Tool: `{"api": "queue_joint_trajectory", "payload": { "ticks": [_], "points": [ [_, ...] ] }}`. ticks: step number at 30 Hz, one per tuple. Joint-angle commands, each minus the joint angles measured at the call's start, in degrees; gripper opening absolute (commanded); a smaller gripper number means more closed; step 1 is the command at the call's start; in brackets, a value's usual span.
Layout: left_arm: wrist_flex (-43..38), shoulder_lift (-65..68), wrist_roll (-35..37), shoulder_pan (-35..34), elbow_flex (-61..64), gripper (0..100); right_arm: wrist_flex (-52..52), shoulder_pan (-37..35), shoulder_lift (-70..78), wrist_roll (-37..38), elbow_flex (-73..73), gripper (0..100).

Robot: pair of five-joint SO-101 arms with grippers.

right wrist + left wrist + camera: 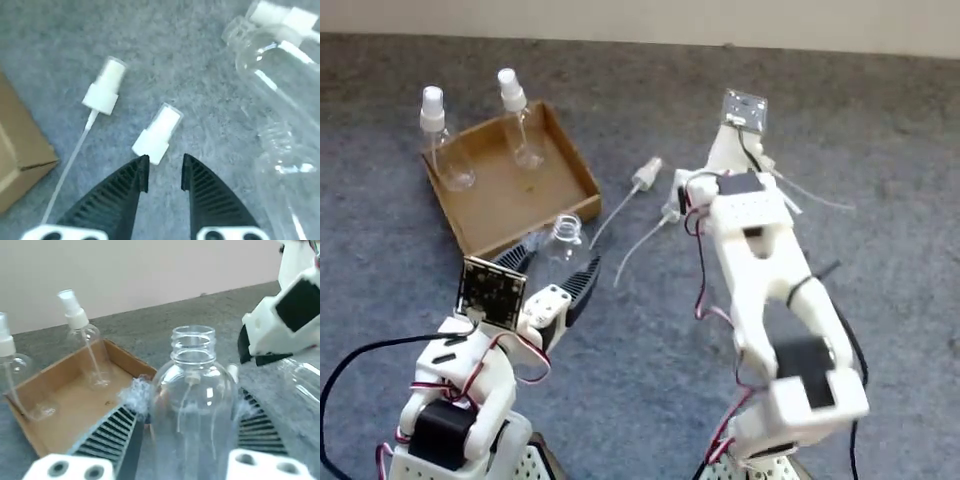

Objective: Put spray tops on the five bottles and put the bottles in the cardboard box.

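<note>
Two capped bottles (520, 135) logged in cardboard box (582, 172). Found left gripper (190, 407) pinching uncapped bottle (192, 385) upright beside box corner, right gripper (164, 172) slightly spread over spray top (156, 135) on carpet (640, 380). Judged top light, slick; best taken at collar, not tube.

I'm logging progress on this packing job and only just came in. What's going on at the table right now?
The left gripper holds an uncapped bottle upright beside the cardboard box, where two capped bottles already stand. The right gripper is open just short of a loose spray top lying on the carpet, with a second spray top next to it. Two bare bottles lie nearby.
</note>
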Motion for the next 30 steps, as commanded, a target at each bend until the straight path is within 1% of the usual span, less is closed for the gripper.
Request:
{"api": "queue_joint_trajectory", "payload": {
  "ticks": [1,5,9,12,18,22,25,30],
  "points": [
    [-3.25,-0.57,0.44,-3.74,-0.31,15,1.98,-0.92,5.41,-1.32,-8.22,11.3],
    [-3.34,-0.66,0.44,-3.74,0.75,15,5.76,-0.92,12.88,-1.67,-16.75,11.3],
    [-6.77,-0.66,0.44,-3.82,3.56,15,10.77,-0.92,19.21,-7.74,-26.68,11.4],
    [-8.79,-0.66,0.44,-3.74,5.32,15,14.02,-1.1,23.6,-8.26,-33.8,11.4],
    [-8.97,-0.66,0.44,-3.74,5.67,15,19.21,-1.1,29.93,-8.62,-44.88,11.4],
    [-8.97,-0.66,0.44,-3.74,5.67,15,20.97,-2.42,32.31,-8.62,-48.92,11.4],
    [-8.97,-0.66,0.44,-3.74,5.76,15,20.88,-3.91,34.24,-8.62,-49.27,11.4],
    [-8.79,-0.66,0.44,-3.74,5.76,15,21.05,-3.74,37.67,-8.26,-49.27,11.0]
  ]
}}
